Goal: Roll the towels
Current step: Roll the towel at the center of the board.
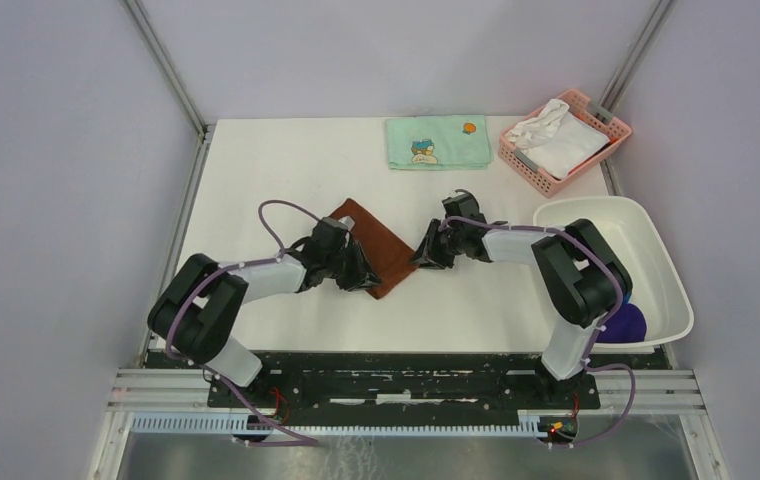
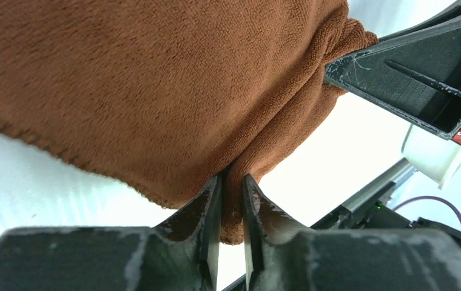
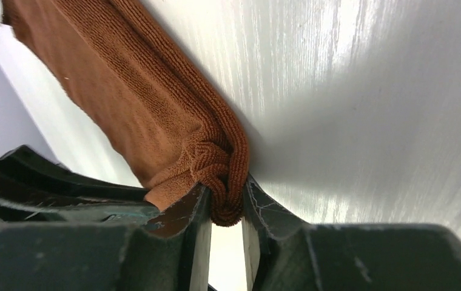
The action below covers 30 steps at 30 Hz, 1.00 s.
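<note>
Our left jaws pinch the rust-brown towel at its left edge, our right jaws its bunched right corner; it lies between them.

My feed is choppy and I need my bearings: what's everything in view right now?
brown towel: 1, rust-brown, table centre
cartoon-print towel: 1, pale green, far edge, lying flat
basket: 1, pink, far right corner
white cloth: 1, white, in the basket
tub: 1, white, right side
bundled cloth: 1, blue-purple, in the tub, partly behind the right arm
table: 1, white, beneath the towels
left gripper: 1, black, closed on the brown towel's edge
right gripper: 1, black, closed on its bunched corner
</note>
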### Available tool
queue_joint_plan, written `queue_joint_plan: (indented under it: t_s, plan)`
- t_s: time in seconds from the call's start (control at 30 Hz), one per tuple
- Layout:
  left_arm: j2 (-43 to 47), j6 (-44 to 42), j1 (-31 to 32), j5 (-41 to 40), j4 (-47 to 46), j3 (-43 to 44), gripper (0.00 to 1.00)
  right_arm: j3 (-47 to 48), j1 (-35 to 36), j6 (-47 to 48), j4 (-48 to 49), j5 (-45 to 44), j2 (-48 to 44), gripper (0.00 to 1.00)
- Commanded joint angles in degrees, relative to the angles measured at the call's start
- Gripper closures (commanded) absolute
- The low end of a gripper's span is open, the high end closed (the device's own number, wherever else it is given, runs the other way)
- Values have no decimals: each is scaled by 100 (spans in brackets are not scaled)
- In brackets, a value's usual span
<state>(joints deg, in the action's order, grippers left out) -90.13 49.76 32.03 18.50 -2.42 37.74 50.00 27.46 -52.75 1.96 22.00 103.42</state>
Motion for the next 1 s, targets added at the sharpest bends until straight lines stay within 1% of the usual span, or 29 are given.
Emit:
queue_joint_plan:
  t_s: [0.0,0.1,0.17,0.27,0.3,0.37,0.47,0.5,0.57,0.7,0.97]
  plan:
    - [582,-637,211,-885,854,252,71,456,187,384,-1813,-1210,-39,74]
    - [1007,-906,658,-1662,1202,431,60,695,286,285,-2126,-1288,7,77]
    - [1249,-1115,1072,-2528,1385,558,54,783,293,209,-2237,-1281,19,78]
    - [1449,-1521,1926,-3770,1556,792,48,957,293,180,-2415,-1212,68,78]
    - [1435,-1650,2228,-4141,1554,887,46,997,289,163,-2456,-1137,94,77]
    - [1331,-1939,2707,-4624,1476,1014,41,1059,289,140,-2524,-1052,142,77]
    - [989,-2505,3321,-5191,1288,1172,39,1119,288,123,-2605,-967,188,77]
    - [843,-2684,3420,-5389,1266,1267,39,1133,285,125,-2646,-947,192,77]
    - [428,-3023,3783,-5757,1239,1455,39,1157,268,133,-2709,-910,176,77]
    - [-233,-3618,4139,-6421,1185,1740,39,1168,196,140,-2762,-827,115,77]
    - [-1117,-4192,4188,-6865,1045,1914,39,1154,63,186,-2738,-653,4,76]
